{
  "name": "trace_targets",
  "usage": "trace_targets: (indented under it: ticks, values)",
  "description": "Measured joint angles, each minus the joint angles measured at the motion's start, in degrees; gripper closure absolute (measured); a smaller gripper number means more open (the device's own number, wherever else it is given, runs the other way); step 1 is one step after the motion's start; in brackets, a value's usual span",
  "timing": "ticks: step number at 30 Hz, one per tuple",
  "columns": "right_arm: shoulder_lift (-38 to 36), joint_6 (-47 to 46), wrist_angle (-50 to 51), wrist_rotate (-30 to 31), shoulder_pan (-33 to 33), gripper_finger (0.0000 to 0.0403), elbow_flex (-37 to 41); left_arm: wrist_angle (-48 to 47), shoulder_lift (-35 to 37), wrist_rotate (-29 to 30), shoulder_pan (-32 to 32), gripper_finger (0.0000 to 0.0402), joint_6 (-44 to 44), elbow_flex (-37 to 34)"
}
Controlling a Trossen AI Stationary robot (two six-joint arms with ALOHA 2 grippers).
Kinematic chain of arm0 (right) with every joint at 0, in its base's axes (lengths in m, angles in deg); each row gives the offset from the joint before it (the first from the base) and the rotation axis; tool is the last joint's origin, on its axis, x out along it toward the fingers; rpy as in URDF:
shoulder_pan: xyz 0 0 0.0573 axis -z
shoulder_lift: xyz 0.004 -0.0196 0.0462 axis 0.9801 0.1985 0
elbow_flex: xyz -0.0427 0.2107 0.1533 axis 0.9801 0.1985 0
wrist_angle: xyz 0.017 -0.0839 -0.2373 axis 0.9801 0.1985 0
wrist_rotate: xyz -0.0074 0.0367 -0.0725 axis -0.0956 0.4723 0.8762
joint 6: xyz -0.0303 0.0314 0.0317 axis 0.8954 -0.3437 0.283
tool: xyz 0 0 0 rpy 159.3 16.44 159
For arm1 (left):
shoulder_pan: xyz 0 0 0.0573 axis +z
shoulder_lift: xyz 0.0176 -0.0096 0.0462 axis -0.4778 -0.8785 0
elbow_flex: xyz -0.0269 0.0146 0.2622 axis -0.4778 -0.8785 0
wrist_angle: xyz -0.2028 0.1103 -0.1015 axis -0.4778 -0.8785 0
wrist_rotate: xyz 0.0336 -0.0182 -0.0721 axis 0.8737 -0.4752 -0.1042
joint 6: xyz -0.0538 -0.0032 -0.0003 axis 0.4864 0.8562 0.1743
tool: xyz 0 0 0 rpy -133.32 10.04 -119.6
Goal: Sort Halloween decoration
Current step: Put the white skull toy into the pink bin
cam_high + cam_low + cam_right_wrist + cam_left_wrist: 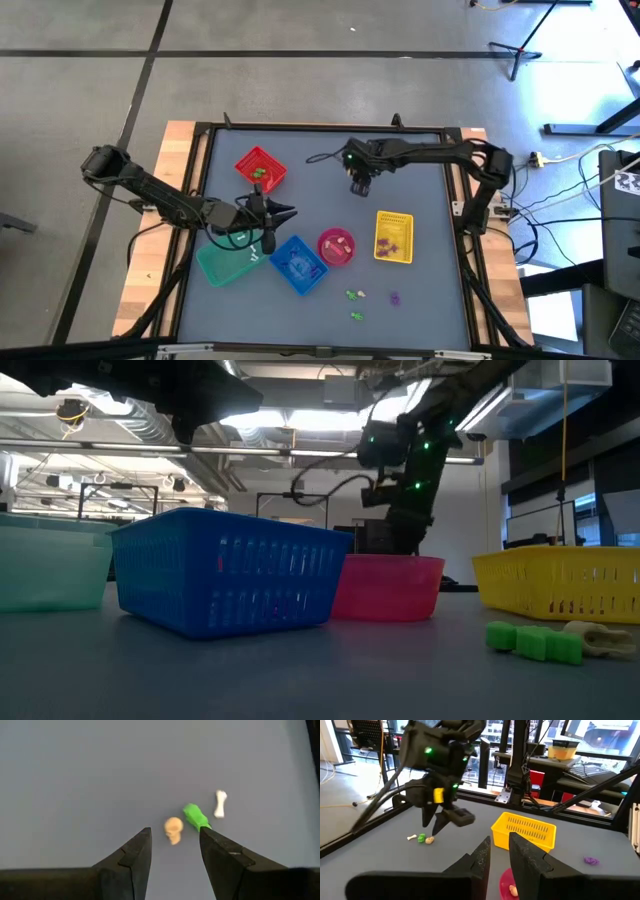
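Three Halloween decorations lie together on the grey table at its far middle: a cream skull (pixel 173 829), a green piece (pixel 195 816) and a white bone (pixel 220 803). My right gripper (pixel 175 833) hangs open just above them, pointing steeply down, touching nothing; the left wrist view shows it (pixel 439 824) clear of the table beside them. My left gripper (pixel 500 840) is held level over the gap between the red basket and the blue basket (pixel 298 264), its fingers a narrow gap apart with nothing between them. More trinkets (pixel 353 295) lie near the front edge.
A red basket (pixel 260 168) stands at the far left, a pink bowl (pixel 336 246) and a yellow basket (pixel 393 237) at the middle right. A purple trinket (pixel 395 298) and a green one (pixel 535 642) lie on the table near the front.
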State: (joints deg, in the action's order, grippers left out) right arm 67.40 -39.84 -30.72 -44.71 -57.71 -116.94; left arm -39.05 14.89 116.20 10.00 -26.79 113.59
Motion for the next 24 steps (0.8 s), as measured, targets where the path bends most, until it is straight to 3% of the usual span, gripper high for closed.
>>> trace_targets:
  ticks: [6, 24]
  values:
    - [2.27, -11.56, -0.09, -0.68, 2.62, 0.0237, 0.0, 0.0, 0.0, 0.01, 0.0, 0.0346, -0.42, 0.0]
    - [5.63, -16.6, -2.96, -2.76, 2.79, 0.0237, -0.07, 0.0, 0.0, 0.0, 0.0, 0.0346, -0.54, 0.0]
